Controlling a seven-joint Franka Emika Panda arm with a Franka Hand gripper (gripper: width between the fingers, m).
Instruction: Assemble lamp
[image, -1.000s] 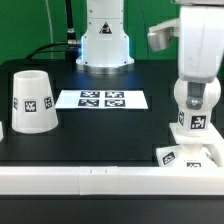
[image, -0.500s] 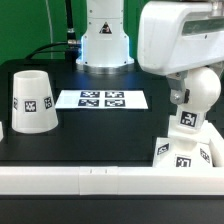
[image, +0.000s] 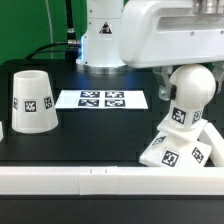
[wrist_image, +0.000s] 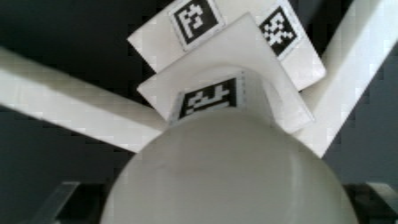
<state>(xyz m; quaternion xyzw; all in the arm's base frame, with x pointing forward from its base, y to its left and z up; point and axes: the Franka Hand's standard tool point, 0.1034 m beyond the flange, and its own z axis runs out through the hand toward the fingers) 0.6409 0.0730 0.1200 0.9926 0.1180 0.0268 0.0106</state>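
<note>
The white lamp bulb (image: 191, 86) stands on its tagged neck (image: 180, 116) in the flat square base (image: 178, 152) at the exterior view's right, by the front rail. Bulb and base lean over, the base tipped up on one edge. My gripper (wrist_image: 214, 203) straddles the bulb (wrist_image: 222, 160); a dark finger (wrist_image: 57, 200) shows at each side, touching it. The arm's white body (image: 165, 35) hides only part of the fingers in the exterior view. The cone shade (image: 32, 100) stands apart at the left. In the wrist view the base (wrist_image: 267, 45) lies beyond the bulb.
The marker board (image: 100, 99) lies flat in the middle at the back. The robot's pedestal (image: 105, 45) stands behind it. A white rail (image: 90, 178) runs along the table's front edge, close to the tipped base.
The arm's body has turned in place over the bulb. The bulb and base, upright and flat a second ago, now lean with the base tipped up.
</note>
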